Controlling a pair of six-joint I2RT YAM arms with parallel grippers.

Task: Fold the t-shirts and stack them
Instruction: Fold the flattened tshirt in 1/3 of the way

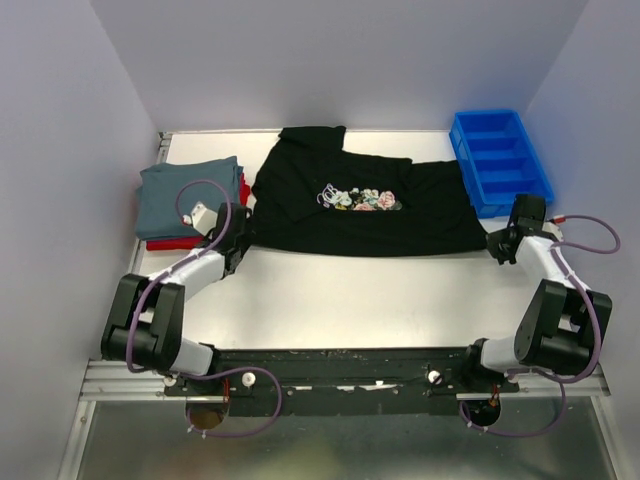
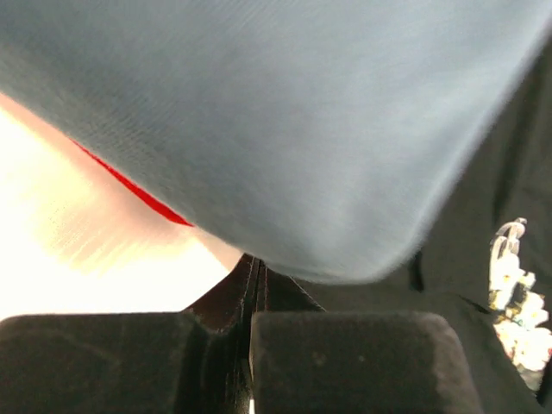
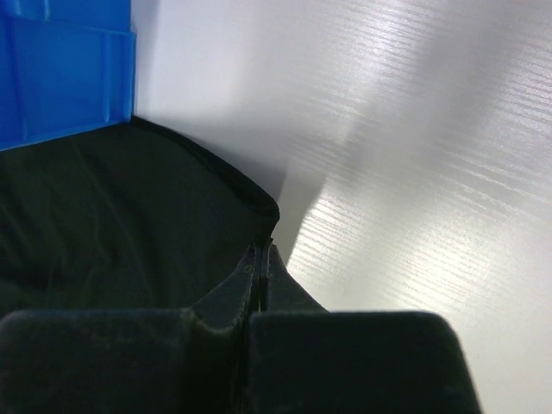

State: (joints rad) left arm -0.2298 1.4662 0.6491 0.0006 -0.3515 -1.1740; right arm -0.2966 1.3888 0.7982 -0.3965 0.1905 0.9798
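The black t-shirt [image 1: 370,215] with a floral chest print [image 1: 360,199] lies spread across the far half of the table. My left gripper [image 1: 237,240] is shut on its near left edge, right beside a folded grey-blue t-shirt [image 1: 190,195] that lies on a red t-shirt [image 1: 165,243]. My right gripper [image 1: 497,245] is shut on the black shirt's near right corner. In the left wrist view the closed gripper [image 2: 256,272] sits below the grey-blue shirt [image 2: 285,112], with a red edge [image 2: 129,185] showing. In the right wrist view the closed gripper [image 3: 263,254] pinches the black shirt [image 3: 112,216].
A blue plastic bin [image 1: 500,160] with compartments stands at the far right, touching the black shirt's sleeve; it also shows in the right wrist view [image 3: 60,78]. White walls close in the table on the left, back and right.
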